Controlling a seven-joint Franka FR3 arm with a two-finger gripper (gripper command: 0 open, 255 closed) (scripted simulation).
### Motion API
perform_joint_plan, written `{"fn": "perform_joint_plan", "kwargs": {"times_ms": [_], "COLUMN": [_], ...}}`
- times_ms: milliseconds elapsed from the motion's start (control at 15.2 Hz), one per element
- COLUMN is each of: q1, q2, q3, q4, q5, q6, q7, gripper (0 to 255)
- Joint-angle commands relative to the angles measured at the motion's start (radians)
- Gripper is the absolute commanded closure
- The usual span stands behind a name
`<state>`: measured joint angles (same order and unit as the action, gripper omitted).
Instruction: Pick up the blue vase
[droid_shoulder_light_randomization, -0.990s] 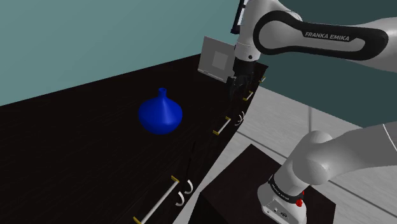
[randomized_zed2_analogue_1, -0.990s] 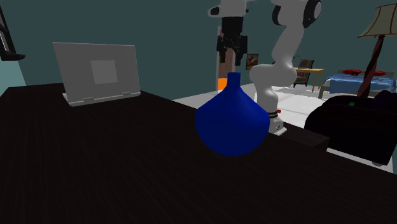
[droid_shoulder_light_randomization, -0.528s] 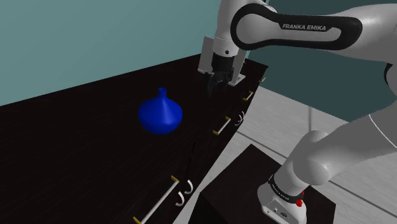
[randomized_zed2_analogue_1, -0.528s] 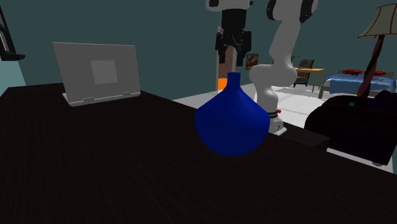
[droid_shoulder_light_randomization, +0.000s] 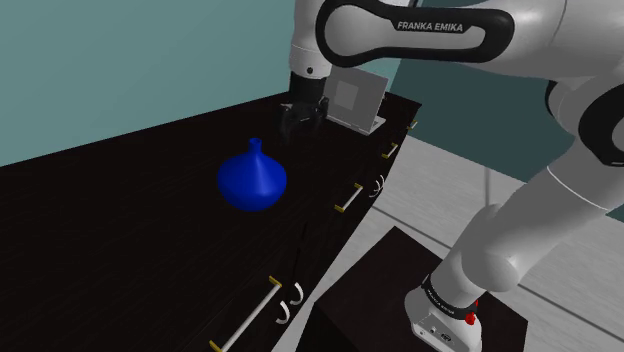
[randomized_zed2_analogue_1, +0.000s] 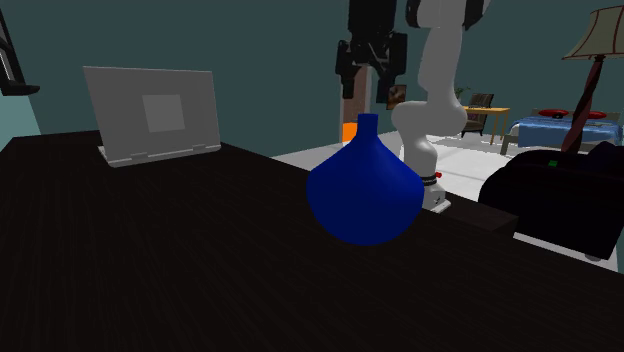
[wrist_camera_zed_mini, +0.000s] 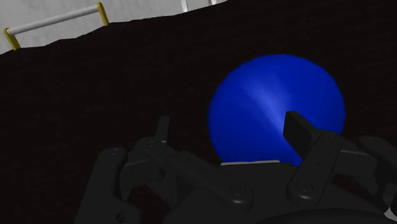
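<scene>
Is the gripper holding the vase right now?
No, the vase stands on the table, and the open gripper hangs in the air apart from it.

Vase (droid_shoulder_light_randomization: 252, 182) and laptop (droid_shoulder_light_randomization: 356, 100) on desk (droid_shoulder_light_randomization: 120, 250)

A home: lamp (randomized_zed2_analogue_1: 601, 33), bed (randomized_zed2_analogue_1: 556, 131), laptop (randomized_zed2_analogue_1: 153, 114) on desk (randomized_zed2_analogue_1: 150, 265)

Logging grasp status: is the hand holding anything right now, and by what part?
Nothing is held. The hand hangs open above the blue vase, its fingers apart and touching nothing.
</scene>
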<state>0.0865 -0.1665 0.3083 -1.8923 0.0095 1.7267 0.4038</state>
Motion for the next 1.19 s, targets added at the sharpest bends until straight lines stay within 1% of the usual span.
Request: {"fn": "perform_joint_plan", "kwargs": {"times_ms": [0, 396, 858, 990, 1056, 1122], "q1": [0.012, 0.060, 0.057, 0.057, 0.056, 0.056], "q2": [0.065, 0.277, 0.268, 0.268, 0.267, 0.266], "q3": [0.025, 0.076, 0.073, 0.073, 0.073, 0.073], "q4": [0.073, 0.332, 0.226, 0.218, 0.216, 0.213], "q5": [-0.015, -0.091, -0.088, -0.088, -0.088, -0.087], "q6": [0.000, -0.030, 0.066, 0.074, 0.076, 0.077], "q7": [0.039, 0.138, 0.139, 0.140, 0.139, 0.138], "gripper": [0, 0, 0, 0, 255, 255]}}
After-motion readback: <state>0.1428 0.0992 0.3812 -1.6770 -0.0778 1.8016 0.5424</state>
